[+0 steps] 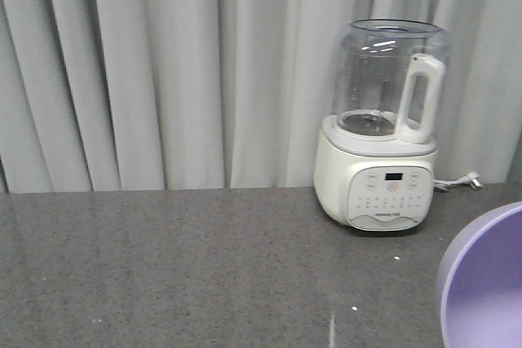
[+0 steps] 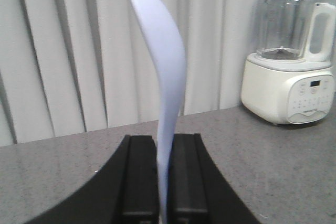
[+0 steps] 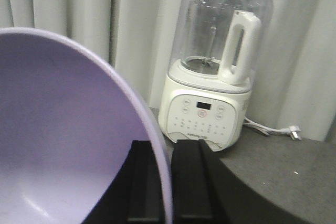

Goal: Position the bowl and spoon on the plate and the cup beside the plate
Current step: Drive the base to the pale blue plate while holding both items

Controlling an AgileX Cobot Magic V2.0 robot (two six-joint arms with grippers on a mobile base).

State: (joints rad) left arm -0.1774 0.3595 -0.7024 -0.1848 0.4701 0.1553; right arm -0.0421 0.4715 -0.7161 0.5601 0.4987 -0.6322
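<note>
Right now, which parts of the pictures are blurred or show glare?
Front view: the blender is fairly sharp, with small glare on its jar top; the bowl at the edge is soft. Left wrist view: the plate in the left gripper is bright, washed out and soft. Right wrist view: the bowl's near rim is blurred; the right gripper is dark, with little detail.

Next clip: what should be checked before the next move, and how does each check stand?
1. Right gripper shut on rim of round lavender plastic bowl: ok.
2. Left gripper shut on rim of pale blue round plate: ok.
3. Pale blue round plate located: ok, in left gripper.
4. Brown paper cup located: cannot tell, in no view.
5. Bowl apart from white blender with clear jug: ok.
</note>
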